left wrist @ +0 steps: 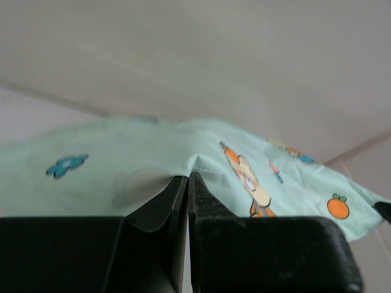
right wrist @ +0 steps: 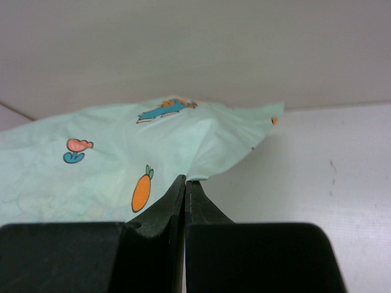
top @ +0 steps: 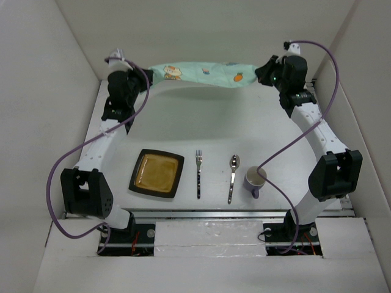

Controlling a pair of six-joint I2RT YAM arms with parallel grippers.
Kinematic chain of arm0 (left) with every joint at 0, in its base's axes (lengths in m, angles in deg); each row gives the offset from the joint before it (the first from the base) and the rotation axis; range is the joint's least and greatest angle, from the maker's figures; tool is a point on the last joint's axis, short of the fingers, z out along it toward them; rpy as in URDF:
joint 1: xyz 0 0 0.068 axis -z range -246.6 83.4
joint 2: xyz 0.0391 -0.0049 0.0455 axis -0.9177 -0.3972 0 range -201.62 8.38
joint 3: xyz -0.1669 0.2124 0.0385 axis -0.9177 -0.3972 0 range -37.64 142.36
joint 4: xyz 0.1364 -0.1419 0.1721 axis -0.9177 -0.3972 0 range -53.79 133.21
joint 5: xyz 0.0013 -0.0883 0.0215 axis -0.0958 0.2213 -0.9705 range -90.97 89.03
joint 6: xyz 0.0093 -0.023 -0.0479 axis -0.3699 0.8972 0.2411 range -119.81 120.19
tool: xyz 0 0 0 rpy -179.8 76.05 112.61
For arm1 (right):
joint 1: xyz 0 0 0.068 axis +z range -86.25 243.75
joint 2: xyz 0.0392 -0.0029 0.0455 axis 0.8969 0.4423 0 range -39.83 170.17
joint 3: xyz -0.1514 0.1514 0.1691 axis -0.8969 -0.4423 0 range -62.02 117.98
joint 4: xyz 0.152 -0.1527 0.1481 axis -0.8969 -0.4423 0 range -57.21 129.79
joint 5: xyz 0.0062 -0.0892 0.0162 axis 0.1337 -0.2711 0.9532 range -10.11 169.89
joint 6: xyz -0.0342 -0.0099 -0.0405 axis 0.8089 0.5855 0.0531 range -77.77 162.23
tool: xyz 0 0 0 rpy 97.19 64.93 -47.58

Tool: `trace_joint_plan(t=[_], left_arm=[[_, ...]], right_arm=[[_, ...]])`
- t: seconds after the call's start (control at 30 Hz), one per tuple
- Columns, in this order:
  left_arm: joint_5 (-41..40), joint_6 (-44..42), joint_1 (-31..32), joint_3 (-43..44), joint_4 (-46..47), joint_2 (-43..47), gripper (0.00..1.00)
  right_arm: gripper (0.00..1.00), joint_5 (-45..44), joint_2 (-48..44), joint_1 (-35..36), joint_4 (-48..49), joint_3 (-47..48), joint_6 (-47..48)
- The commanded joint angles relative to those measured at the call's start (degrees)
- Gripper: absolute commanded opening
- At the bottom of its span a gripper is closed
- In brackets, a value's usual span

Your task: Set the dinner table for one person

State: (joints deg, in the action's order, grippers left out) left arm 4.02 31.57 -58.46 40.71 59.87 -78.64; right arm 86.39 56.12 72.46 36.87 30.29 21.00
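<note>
Dinner table (top: 201, 122), the white counter, carries plate (top: 157, 173), fork (top: 198, 174), spoon (top: 233, 177) and mug (top: 255, 181) along its near edge. The cloth (top: 201, 74) stretches over its far side, pinched between left gripper (left wrist: 188, 183) and right gripper (right wrist: 185, 183), and is not yet laid.

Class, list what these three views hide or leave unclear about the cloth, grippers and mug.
Top view: the fingertips of the left gripper and right gripper hide behind the wrists and the cloth.
Wrist views: the cloth runs past the left frame edge in both; the shut jaws hide its pinched edge.
Top view: whether the mug holds anything is too small to tell.
</note>
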Motion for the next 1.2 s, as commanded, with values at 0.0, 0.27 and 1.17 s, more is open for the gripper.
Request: trace_joint_plan(t=[0.0,0.27,1.17], left_arm=[[0.5,4.1,-0.2,-16.4,11.8,1.0,0.0],[4.8,6.9,-0.2,-27.5,16.8,-9.4,0.0],[-13.4,9.1,7.2,-31.9,1.9,3.3,0.49]], right_arm=[[0.0,3.4,0.6,-1.6,8.4,-10.5,-2.4],[0.0,1.7,1.0,-2.6,11.4,-25.6,-3.3],[0.14,-3.1,-5.2,-6.4,9.3,-40.4,-7.4]])
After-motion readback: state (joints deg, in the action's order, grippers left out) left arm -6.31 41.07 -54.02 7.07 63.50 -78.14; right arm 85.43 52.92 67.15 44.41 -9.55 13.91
